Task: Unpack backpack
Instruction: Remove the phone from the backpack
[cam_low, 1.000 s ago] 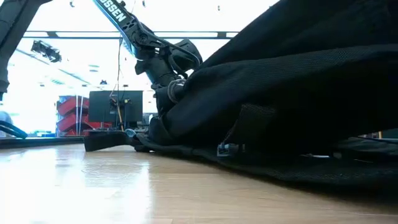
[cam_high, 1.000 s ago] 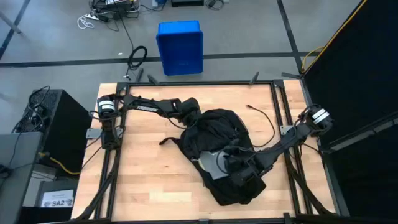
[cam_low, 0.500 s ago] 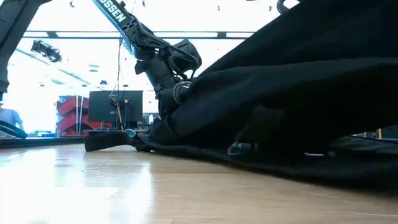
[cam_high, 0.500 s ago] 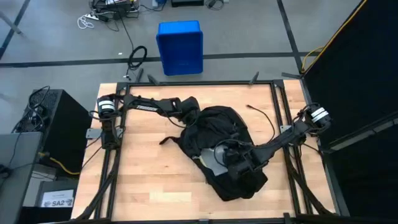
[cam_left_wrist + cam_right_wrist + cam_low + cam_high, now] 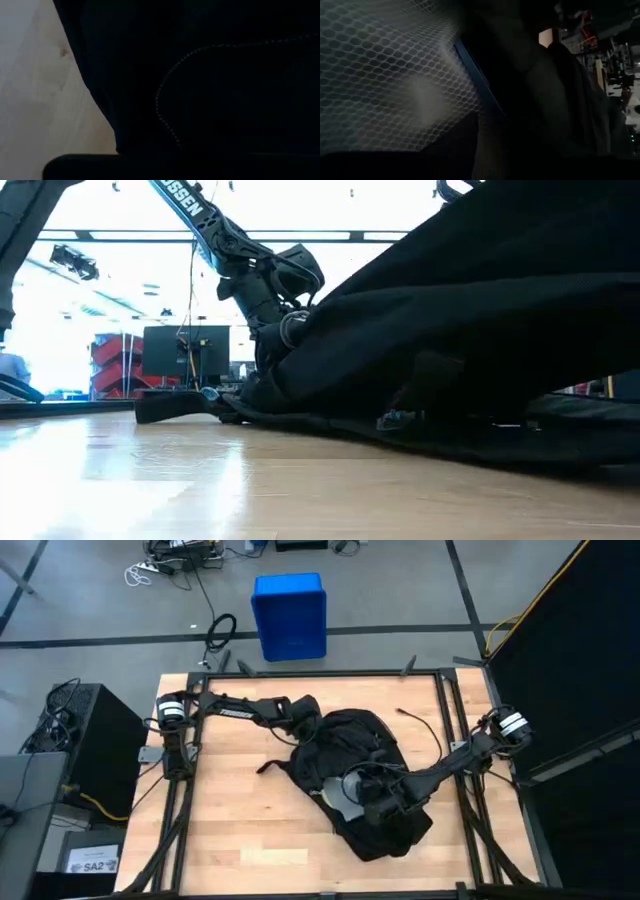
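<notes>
Overhead, the left end effector [image 5: 306,720] sits at about eleven o'clock from the counter's middle, pressed against the upper left edge of the large black soft fabric backpack [image 5: 350,745]; whether its fingers are spread or pinching, I cannot tell, since dark cloth fills the left wrist view. From table height that same arm comes down into the folds of the bag [image 5: 480,310]. The backpack lies crumpled on the pale wooden counter [image 5: 230,820], just right of centre, its opening showing a pale grey lining [image 5: 345,797]. At about four o'clock from the centre, the right end effector [image 5: 380,802] is pushed into that opening, and its fingers are hidden, so their state cannot be told. Its wrist camera sees grey honeycomb mesh [image 5: 385,75] beside a thin blue edge [image 5: 477,80].
</notes>
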